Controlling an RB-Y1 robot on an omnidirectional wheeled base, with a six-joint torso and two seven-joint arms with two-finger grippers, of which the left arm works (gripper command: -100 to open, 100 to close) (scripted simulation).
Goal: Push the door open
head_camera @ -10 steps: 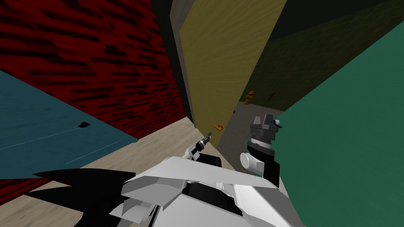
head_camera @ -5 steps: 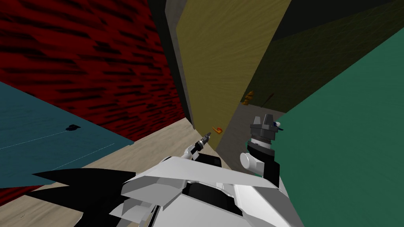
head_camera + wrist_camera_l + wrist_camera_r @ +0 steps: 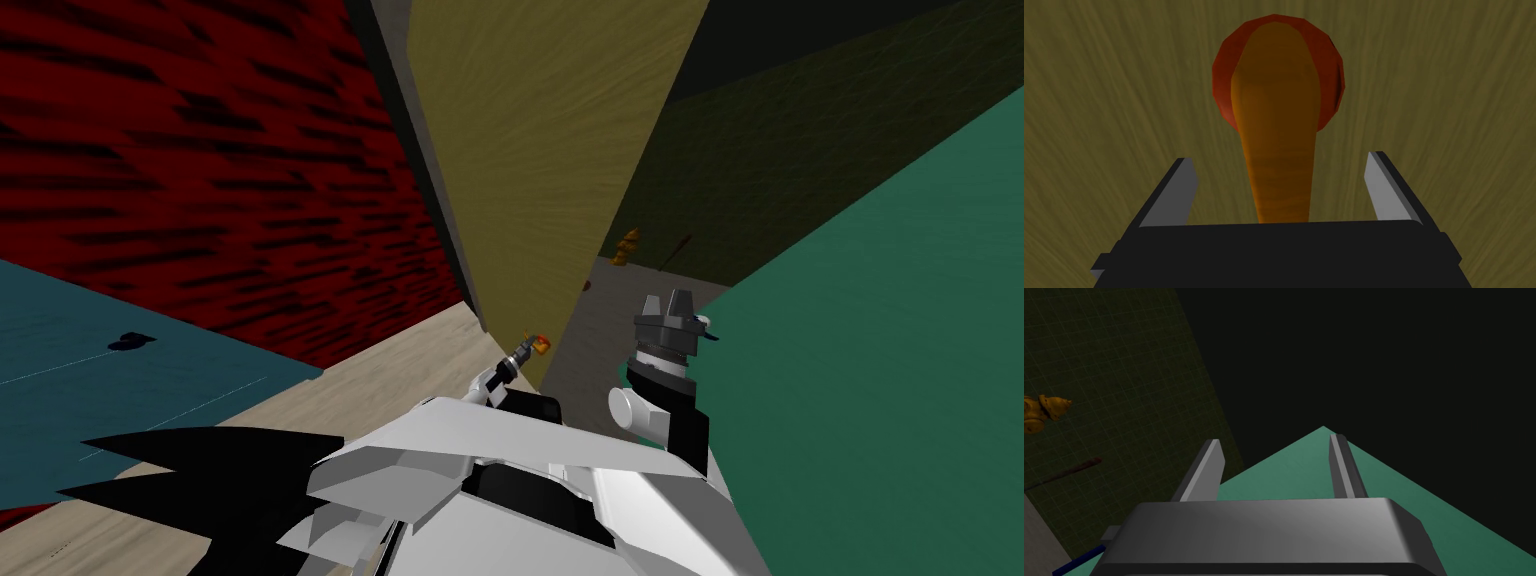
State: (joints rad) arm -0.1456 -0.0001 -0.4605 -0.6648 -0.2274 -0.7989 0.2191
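Observation:
An olive-yellow door [image 3: 540, 150] stands ajar ahead of me, with an orange lever handle [image 3: 541, 345] low on its near face. My left gripper [image 3: 524, 349] is right at that handle. In the left wrist view the orange lever [image 3: 1279, 125] runs out from its red round base [image 3: 1224, 85] on the door [image 3: 1099, 100] and lies between the fingers of the open left gripper [image 3: 1281, 159], touching neither finger. My right gripper [image 3: 680, 300] is raised beside the green wall [image 3: 880, 350], open and empty [image 3: 1275, 440].
A dark red wall [image 3: 200, 150] and a teal wall [image 3: 100, 370] lie to the left over beige floor [image 3: 400, 370]. Past the door's free edge grey floor [image 3: 600, 330] leads to a dark olive wall [image 3: 800, 150] with an orange fire hydrant standing before it and a thin rod [image 3: 677, 250].
My view has shifted: door and walls have slid left as I moved closer. The orange handle, ahead of my left gripper before, now sits at its fingers. The right arm is unchanged.

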